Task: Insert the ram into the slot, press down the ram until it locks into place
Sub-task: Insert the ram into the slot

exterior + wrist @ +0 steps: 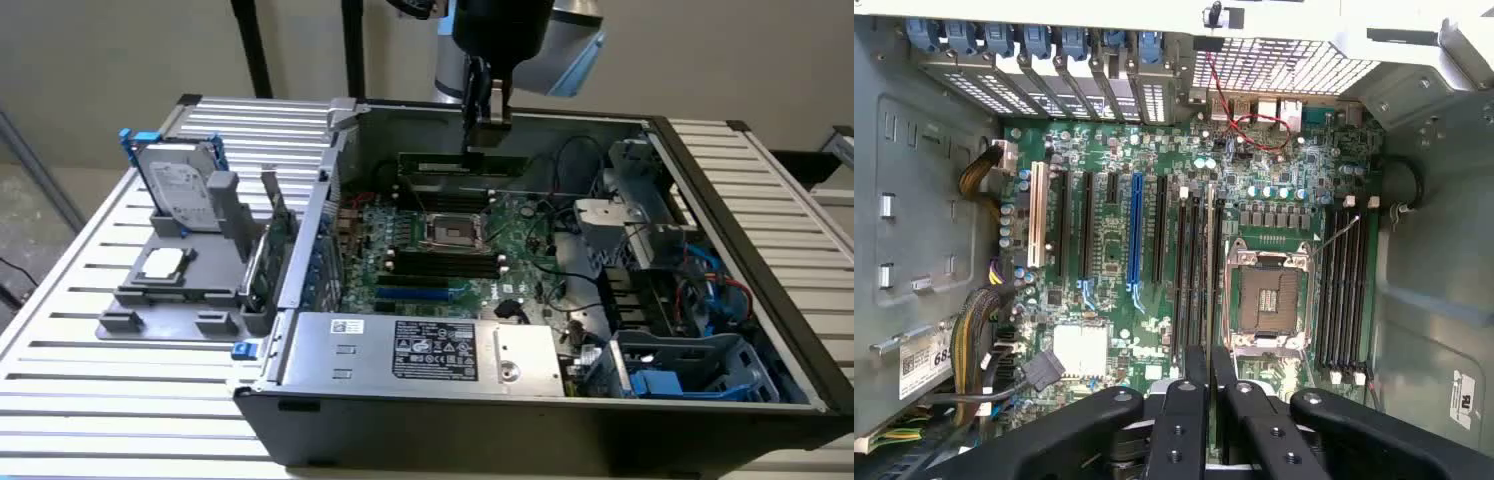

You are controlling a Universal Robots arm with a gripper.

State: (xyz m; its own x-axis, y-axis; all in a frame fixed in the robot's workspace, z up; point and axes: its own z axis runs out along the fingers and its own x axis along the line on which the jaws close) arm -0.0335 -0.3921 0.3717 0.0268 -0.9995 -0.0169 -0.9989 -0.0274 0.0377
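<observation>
My gripper [483, 128] hangs over the open computer case and is shut on the ram [458, 165], a thin green stick held level above the motherboard. In the wrist view the ram [1209, 260] shows edge-on as a thin pale line running out from between the black fingers [1184, 400]. There it lies over a bank of long black slots [1189, 270] beside the CPU socket [1269, 295]. A second bank of slots [1344, 280] sits on the socket's other side. In the exterior view the black slots [441, 262] lie nearer than the socket, well below the ram.
The case walls [694, 190] ring the board. A power supply [427, 350] fills the near side, and drive cages with cables [641, 250] stand at the exterior view's right. A grey fixture with a hard drive [180, 190] sits outside on the slatted table. A blue slot [1135, 230] lies among the expansion slots.
</observation>
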